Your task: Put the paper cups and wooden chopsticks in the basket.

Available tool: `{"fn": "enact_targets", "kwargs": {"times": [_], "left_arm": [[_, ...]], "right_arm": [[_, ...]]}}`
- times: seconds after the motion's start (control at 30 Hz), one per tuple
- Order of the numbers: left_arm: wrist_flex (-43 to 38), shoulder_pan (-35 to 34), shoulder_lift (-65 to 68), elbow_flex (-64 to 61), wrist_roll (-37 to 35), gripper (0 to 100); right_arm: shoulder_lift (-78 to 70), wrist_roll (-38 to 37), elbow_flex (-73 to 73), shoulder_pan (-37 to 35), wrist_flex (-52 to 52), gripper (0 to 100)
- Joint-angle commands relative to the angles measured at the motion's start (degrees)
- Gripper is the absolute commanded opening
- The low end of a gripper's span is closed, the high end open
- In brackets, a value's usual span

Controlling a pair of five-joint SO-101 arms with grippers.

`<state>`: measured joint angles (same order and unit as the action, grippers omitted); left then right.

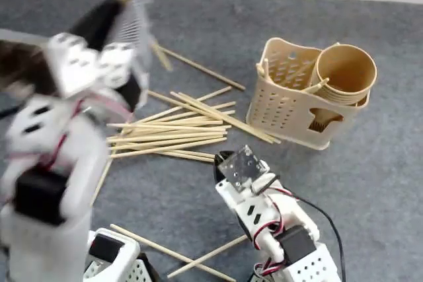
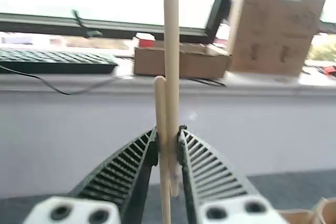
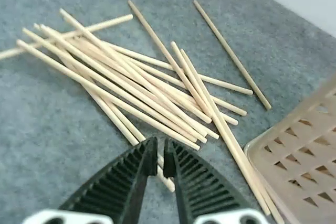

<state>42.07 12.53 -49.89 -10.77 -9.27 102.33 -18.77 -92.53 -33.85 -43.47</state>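
Wooden chopsticks (image 1: 175, 130) lie in a loose, crisscrossed pile at the centre of the grey table (image 1: 370, 183) in the high view. A few strays (image 1: 172, 252) sit at 6 to 7 o'clock by the arms' bases, and one (image 1: 198, 67) lies at 12 o'clock. The basket (image 1: 291, 113) stands at 2 o'clock, just beside the pile. The paper cups (image 1: 344, 70) are already nested in its far compartment, and a few sticks lean inside it.

We judge these sticks to be light, stiff and smooth, so they are likely to roll or pivot when pinched. A hold near the middle, across the stick's width, should keep one from swinging. Overlapping sticks may come up together.

The left arm is raised at 10 o'clock. In its wrist view the left gripper (image 2: 168, 145) is clamped on two sticks (image 2: 171, 51), which stand upright between the ribbed fingers. One rises well above the other.

The right arm stands at 6 o'clock. In its wrist view the right gripper (image 3: 160, 158) hangs over the pile's near edge. Its jaws are nearly together with nothing between them, and the sticks fan out just beyond the fingertips. We would need it wider before it could take one.
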Motion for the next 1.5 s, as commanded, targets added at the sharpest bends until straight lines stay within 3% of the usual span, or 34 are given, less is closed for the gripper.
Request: {"fn": "enact_targets", "kwargs": {"times": [0.0,0.2,0.73,0.9,1.1,1.47], "left_arm": [[-7.8,7.5,5.1,3.0,-0.4,1],[-17.8,14.3,9.9,3.0,-0.3,1],[-28.0,22.2,20.8,3.1,-0.1,1],[-28.2,23.7,25.5,3.1,-0.1,1],[-27.8,23.4,28.6,3.0,-0.1,14],[-22.4,23.1,28.4,4.5,0.1,14]], "right_arm": [[3.0,-1.5,-2.0,-0.7,2.3,3.4],[2.7,-1.5,-2.5,-0.7,5.6,3.4],[2.9,-1.5,-3.7,-3.1,5.5,3.4],[2.9,-1.5,-3.7,-2.9,5.6,3.4],[2.9,-1.5,-3.7,-2.9,5.6,3.4],[2.9,-1.5,-3.7,-2.9,5.6,3.4]]}}
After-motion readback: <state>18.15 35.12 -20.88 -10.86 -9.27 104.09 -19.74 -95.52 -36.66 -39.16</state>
